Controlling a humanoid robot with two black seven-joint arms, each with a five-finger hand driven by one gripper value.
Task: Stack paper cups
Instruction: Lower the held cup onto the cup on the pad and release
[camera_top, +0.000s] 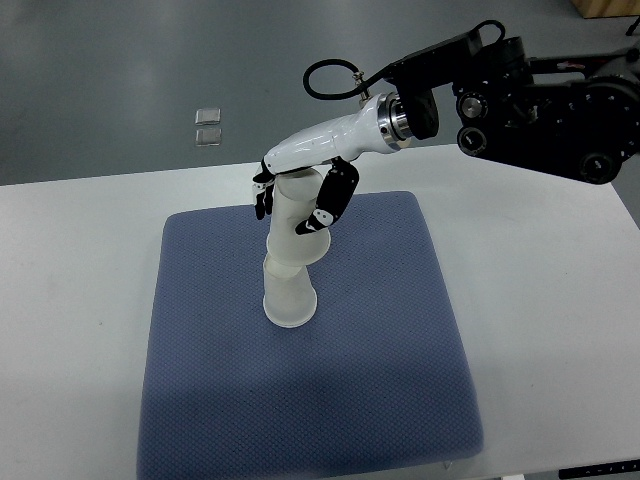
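Observation:
A white paper cup (288, 268) stands upside down on the blue pad (380, 370), its wide rim at the bottom near the pad's middle. My right hand (295, 200) reaches in from the upper right and wraps its fingers (325, 205) around a second cup held above the first, thumb side on the right. The left arm does not show.
The blue pad lies on a white table (560, 300). Beyond the table's far edge, two small clear squares (208, 127) rest on the grey floor. The black right arm (540, 100) with a looped cable hangs over the table's back right.

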